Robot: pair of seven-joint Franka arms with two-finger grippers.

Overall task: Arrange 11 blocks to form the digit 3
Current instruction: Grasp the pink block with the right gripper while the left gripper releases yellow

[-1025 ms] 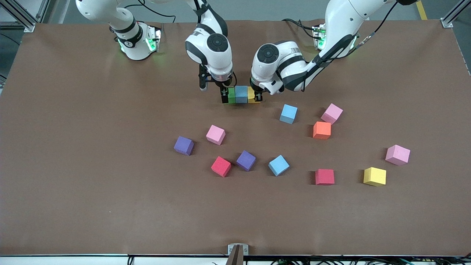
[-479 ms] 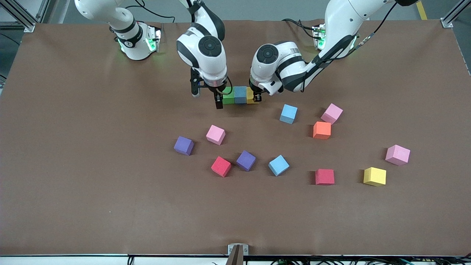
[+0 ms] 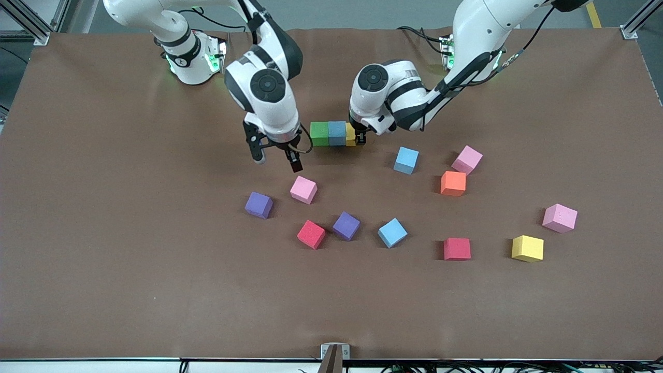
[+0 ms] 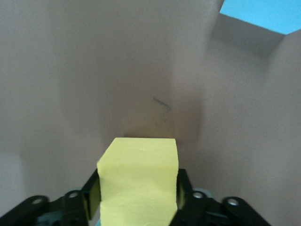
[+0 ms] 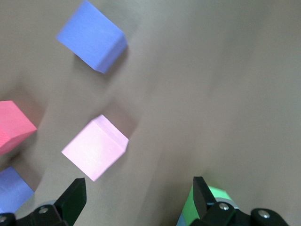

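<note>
Front view shows the left end effector loosely straddling the yellow foam cube ending the green-blue-yellow row, risking dragging it askew on withdrawal, while the right end effector, spread empty, hovers at the pink foam cube's eleven o'clock.

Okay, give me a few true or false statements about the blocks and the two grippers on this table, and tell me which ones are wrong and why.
1. A green block, a light blue block and a yellow block touch in one row. True.
2. The right gripper holds a pink block. False: it is open and empty, above the table beside the row, near a loose pink block.
3. The left gripper is at the yellow block at the row's end. True.
4. The orange block is part of the row. False: it lies apart, beside another pink block.
5. Blocks are stacked two high. False: all sit on the table.
</note>
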